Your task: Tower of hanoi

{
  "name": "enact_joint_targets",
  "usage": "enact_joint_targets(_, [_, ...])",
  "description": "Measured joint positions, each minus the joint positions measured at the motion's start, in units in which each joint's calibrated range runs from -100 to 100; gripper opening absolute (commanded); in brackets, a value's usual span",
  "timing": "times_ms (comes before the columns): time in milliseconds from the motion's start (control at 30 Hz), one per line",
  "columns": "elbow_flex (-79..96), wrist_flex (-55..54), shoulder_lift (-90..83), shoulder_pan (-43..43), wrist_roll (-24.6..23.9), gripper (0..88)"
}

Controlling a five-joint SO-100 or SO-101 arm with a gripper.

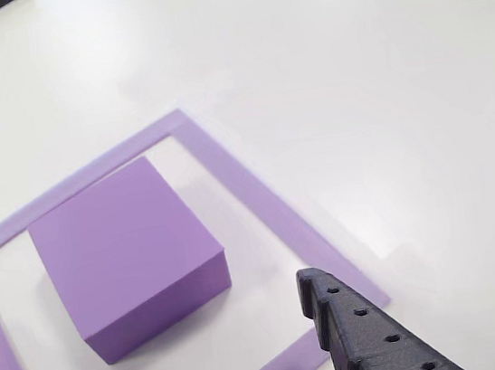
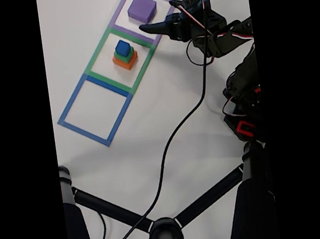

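White table, three taped squares. Purple block sits alone in purple square, top of fixed view; orange-green-blue stack in green square. Gripper beside purple block, empty; jaw gap unclear. Next, likely: reach the small blue block.

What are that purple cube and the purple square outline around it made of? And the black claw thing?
The purple cube looks like matte foam or plastic: flat, even colour, no shine, crisp edges. The purple square outline lies flush with the white table, so probably tape or thin paper. The gripper finger looks like black 3D-printed plastic, dull and grainy, with small round holes.
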Motion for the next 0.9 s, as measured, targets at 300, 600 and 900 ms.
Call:
enact_joint_targets(300, [-4.79,-7.62,9.62,0.49,0.00,42.9])
enact_joint_targets(600, [-8.09,-10.59,15.03,0.08,0.00,41.6])
enact_joint_targets(900, [-10.27,-13.64,19.33,-1.23,0.00,41.5])
